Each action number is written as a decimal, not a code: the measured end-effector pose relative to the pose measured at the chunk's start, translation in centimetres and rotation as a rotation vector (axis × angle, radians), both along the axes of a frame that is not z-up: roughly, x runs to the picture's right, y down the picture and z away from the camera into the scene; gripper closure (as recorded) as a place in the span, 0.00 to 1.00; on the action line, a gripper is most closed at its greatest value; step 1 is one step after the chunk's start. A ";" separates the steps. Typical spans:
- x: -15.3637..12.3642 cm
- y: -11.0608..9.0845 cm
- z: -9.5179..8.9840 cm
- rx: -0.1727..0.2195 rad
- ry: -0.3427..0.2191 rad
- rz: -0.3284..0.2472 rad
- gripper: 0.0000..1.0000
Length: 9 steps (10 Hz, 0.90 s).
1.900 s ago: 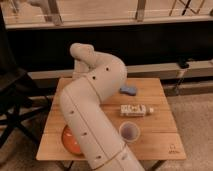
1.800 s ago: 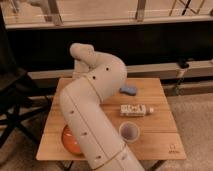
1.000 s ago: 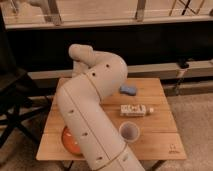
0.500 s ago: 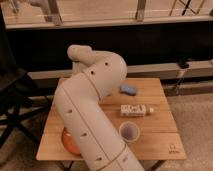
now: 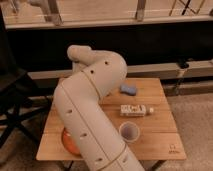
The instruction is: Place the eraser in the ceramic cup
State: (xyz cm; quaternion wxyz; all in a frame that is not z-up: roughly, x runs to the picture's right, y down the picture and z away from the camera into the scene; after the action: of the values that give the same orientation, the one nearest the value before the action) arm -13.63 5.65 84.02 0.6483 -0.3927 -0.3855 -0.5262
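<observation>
The arm [image 5: 95, 100] has barely shifted and hides my end effector; I cannot tell its state. The ceramic cup [image 5: 129, 131] looks empty.

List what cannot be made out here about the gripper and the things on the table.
All in the camera view:
- The gripper is hidden behind the arm, somewhere toward the far left of the table.
- The dish is mostly covered by the arm.
- The blue object is too blurred to tell if it is the eraser.
- The bottle has a label too small to read.
</observation>
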 end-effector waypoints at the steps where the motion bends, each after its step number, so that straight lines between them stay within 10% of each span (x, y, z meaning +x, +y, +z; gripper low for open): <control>1: 0.0 0.0 0.0 0.001 0.000 -0.001 0.20; 9: 0.0 0.1 0.3 0.022 -0.011 -0.013 0.20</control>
State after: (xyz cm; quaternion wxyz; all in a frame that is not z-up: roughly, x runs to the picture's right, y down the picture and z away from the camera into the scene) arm -13.64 5.71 84.31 0.6470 -0.3852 -0.3808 -0.5366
